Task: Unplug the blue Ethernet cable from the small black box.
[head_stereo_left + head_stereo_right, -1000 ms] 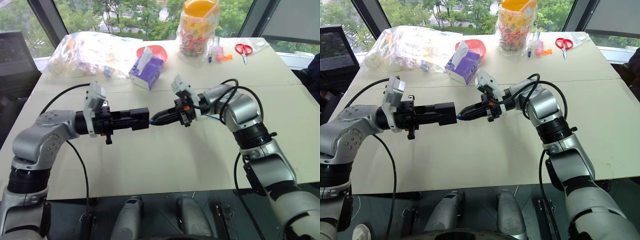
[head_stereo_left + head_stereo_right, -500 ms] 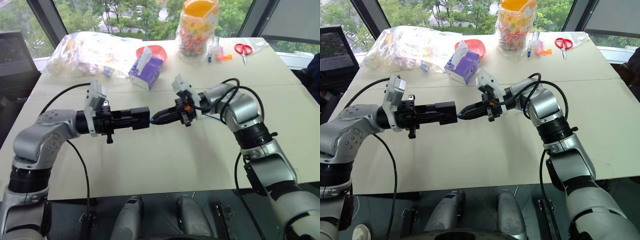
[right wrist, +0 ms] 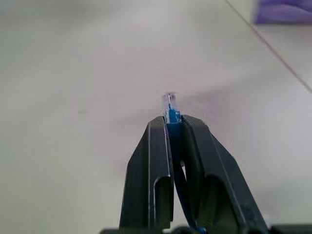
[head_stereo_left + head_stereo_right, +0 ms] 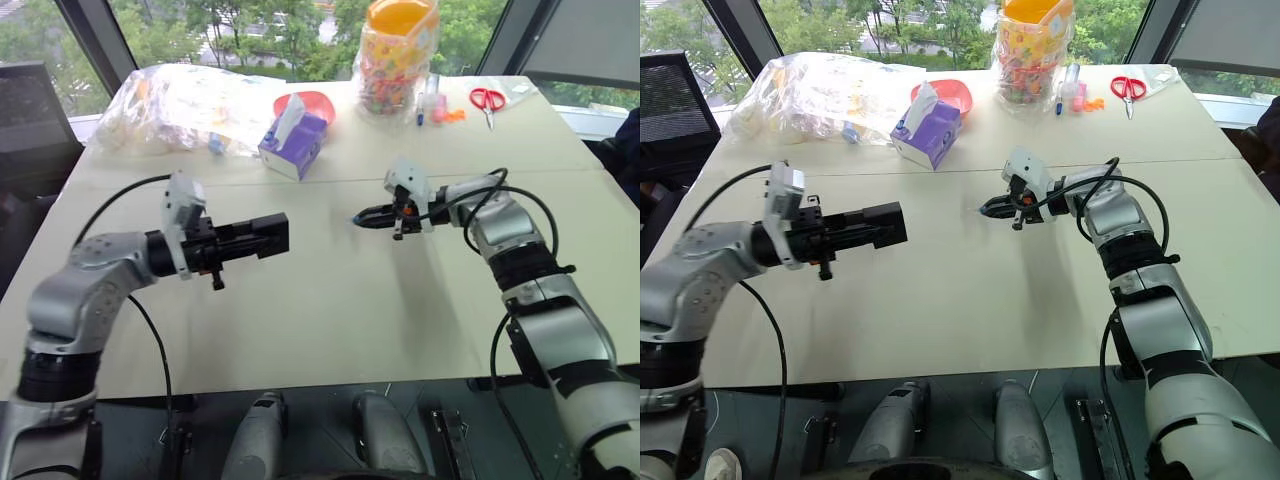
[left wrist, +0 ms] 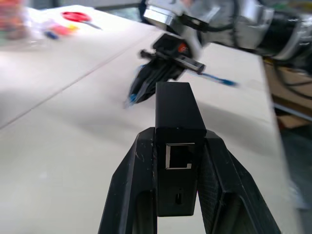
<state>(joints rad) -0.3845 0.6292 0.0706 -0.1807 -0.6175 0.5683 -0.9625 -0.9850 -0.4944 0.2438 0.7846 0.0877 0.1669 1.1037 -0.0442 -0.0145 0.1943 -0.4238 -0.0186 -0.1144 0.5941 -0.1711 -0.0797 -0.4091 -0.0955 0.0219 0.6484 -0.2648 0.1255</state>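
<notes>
Left end effector clamped on the small black box, held above the desk on the left side of the scene. Box long axis lying level, running left to right, its free end aimed right toward the other arm. Open Ethernet socket visible in the box face in the left wrist view, nothing plugged in.

Right end effector pinched shut on the blue Ethernet cable, hovering over the middle-right of the desk, well apart from the box. Clear plug poking out just past the fingertips, pointing left toward the box and tipped slightly down. Remainder of the blue cord trailing back right behind the end effector.

At the far edge of the desk: purple tissue box, red bowl just behind it, clear plastic bag at far left, jar of coloured bits, red scissors at far right.
</notes>
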